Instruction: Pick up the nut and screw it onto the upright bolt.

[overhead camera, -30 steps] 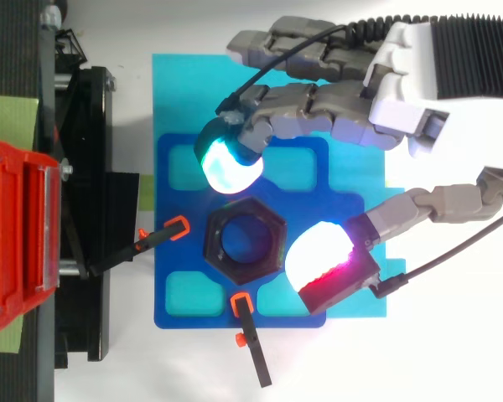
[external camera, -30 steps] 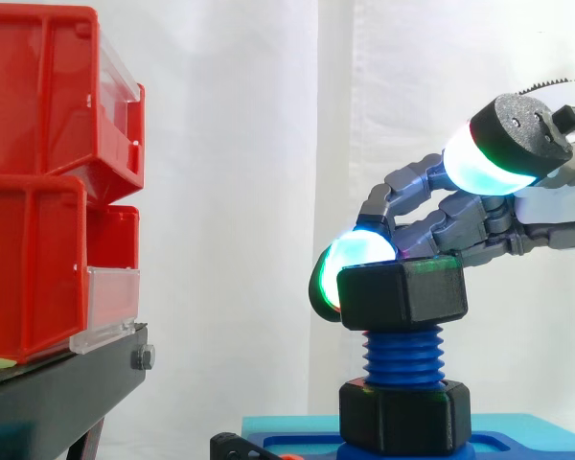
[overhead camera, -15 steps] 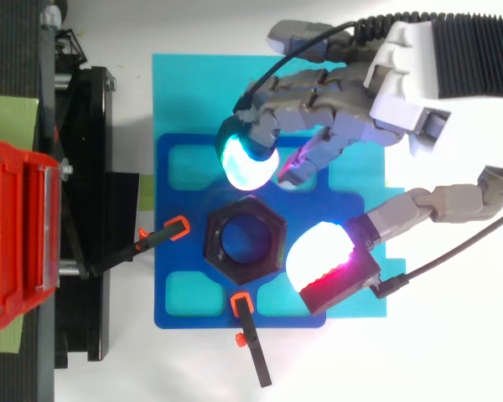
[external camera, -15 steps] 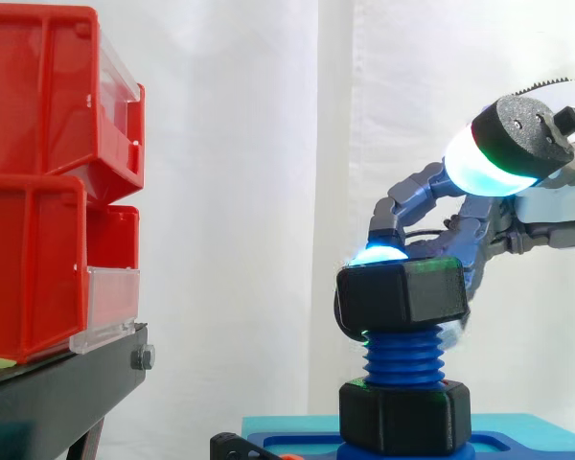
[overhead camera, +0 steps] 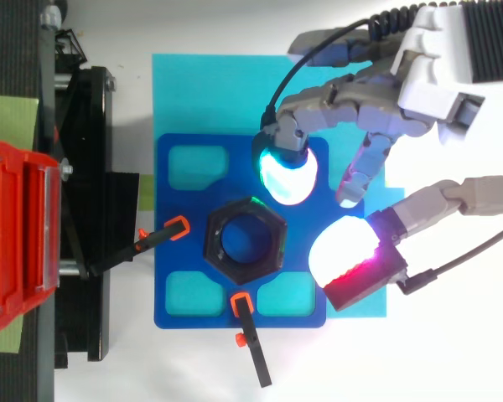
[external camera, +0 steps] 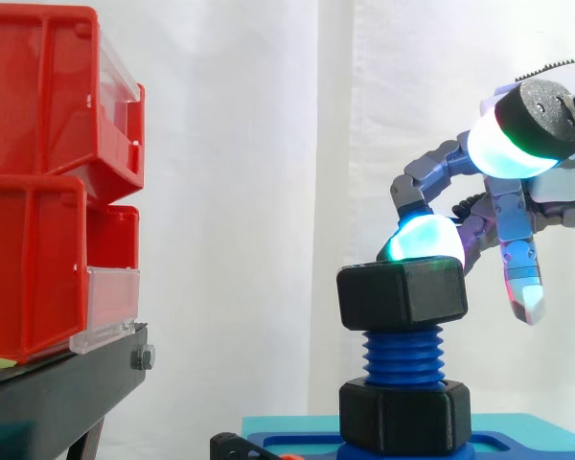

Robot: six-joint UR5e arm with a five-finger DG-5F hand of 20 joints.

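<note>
Backing off now! Pulling the robot hand away to the right, out from around the black hexagonal plastic nut. Leaving that nut perched on the top threads of the blue threaded upright bolt, with a long run of bare thread below, down to a second black hexagonal nut at the base on the dark blue fixture plate. Half a second ago, tucked low behind the nut with a cyan-glowing fingertip; now lifted to just beside its upper rear corner, maybe grazing the top edge, hard to call from side on. Spread loose, pinching nothing, with the white-and-red thumb pad standing apart from the nut on the other flank. Looks like a release between turns rather than a finish. Started and sitting level, going by the side view, yet far from wound down. Calls for reaching back round and taking a fresh bite to keep spinning it down.
</note>
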